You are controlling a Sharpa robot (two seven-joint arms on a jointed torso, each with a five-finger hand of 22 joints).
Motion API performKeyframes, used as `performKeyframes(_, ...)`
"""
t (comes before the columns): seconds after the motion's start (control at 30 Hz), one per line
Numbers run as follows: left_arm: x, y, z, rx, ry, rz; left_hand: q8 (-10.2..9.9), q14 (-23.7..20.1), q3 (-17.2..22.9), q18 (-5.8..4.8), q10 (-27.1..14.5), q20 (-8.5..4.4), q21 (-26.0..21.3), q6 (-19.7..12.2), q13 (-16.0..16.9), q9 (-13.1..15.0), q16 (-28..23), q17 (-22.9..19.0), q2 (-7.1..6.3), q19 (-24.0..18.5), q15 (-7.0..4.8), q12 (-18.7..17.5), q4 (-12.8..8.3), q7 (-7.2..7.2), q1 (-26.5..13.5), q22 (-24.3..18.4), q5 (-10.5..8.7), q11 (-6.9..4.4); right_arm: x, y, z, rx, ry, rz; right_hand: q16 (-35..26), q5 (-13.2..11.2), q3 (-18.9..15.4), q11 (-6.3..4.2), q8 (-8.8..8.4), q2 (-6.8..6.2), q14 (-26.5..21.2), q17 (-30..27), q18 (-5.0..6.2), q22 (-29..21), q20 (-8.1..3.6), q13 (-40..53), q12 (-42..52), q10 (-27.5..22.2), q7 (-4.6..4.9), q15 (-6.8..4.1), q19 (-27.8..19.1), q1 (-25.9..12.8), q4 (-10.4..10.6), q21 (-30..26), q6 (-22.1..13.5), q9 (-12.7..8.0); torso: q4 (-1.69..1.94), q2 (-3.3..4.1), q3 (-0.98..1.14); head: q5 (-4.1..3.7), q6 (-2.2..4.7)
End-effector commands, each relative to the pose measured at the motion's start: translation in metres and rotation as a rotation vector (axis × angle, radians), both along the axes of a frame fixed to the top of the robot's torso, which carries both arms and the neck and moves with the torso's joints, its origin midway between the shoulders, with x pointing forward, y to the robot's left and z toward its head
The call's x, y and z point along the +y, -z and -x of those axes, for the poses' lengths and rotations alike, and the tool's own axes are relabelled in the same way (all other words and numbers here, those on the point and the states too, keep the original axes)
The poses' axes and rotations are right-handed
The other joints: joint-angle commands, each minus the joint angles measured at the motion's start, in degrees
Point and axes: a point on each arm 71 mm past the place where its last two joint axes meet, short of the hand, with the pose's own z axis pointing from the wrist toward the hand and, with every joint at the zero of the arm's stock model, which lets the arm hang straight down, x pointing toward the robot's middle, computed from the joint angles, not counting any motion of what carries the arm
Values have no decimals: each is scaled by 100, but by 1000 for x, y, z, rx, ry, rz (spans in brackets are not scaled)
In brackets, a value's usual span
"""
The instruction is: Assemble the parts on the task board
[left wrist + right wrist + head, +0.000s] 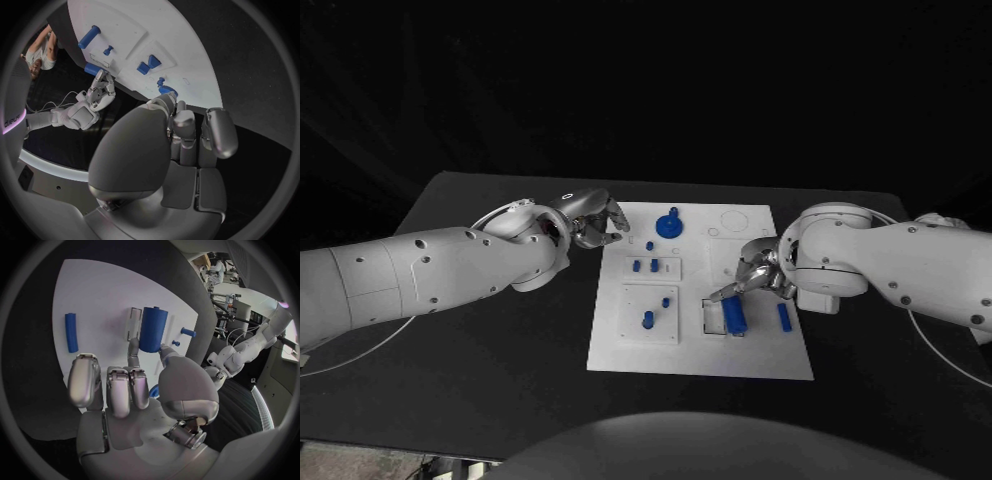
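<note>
Right hand point(754, 276) hovers over the task board point(625, 355), fingertips at the blue block point(734, 314) in its right recess; the block is gripped between them. Left hand point(587, 218) sits curled at the board's far-left edge, holding nothing, near the round part point(669, 225).
</note>
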Motion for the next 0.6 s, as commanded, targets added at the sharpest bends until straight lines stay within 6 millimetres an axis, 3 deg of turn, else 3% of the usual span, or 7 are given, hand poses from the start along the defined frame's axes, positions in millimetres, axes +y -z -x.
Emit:
performKeyframes(0.03, -2, 1, 0, 13, 6, -4, 20, -21, 35, 54, 29, -7, -31, -4, -8, 9, -7, -6, -18, -45, 16, -11, 2, 28, 17, 962, 18, -9, 2, 3, 2, 57, 29, 1, 20, 26, 33, -2, -39, 65, 598, 1506, 59, 956, 0, 1505, 22, 596, 9, -11, -49, 12, -25, -36, -30, 8, -1, 4, 3, 12, -1)
performKeyframes(0.47, -1, 1, 1, 22, 4, -9, 21, -23, 38, 54, 29, -4, -31, -4, -9, 10, -7, -8, -17, -46, 20, -11, 6, 32, 9, 962, 18, -5, 11, 8, -2, 66, 30, 0, 20, 34, 46, 16, -97, 89, 598, 1506, 77, 930, 13, 1505, 22, 596, 31, 4, -97, 12, -37, -127, -65, 11, -5, 3, 3, 23, -1)
performKeyframes(0.6, -2, 2, 0, 26, 4, -11, 21, -23, 38, 54, 29, -4, -31, -4, -9, 10, -7, -8, -17, -46, 20, -11, 6, 32, 9, 962, 18, -5, 12, 8, -2, 64, 29, 5, 20, -121, 15, 34, -152, 92, 598, 1506, 78, 927, 29, 1505, 22, 596, 50, 20, -104, -55, -15, -144, -74, 19, -5, 3, 3, 24, -1)
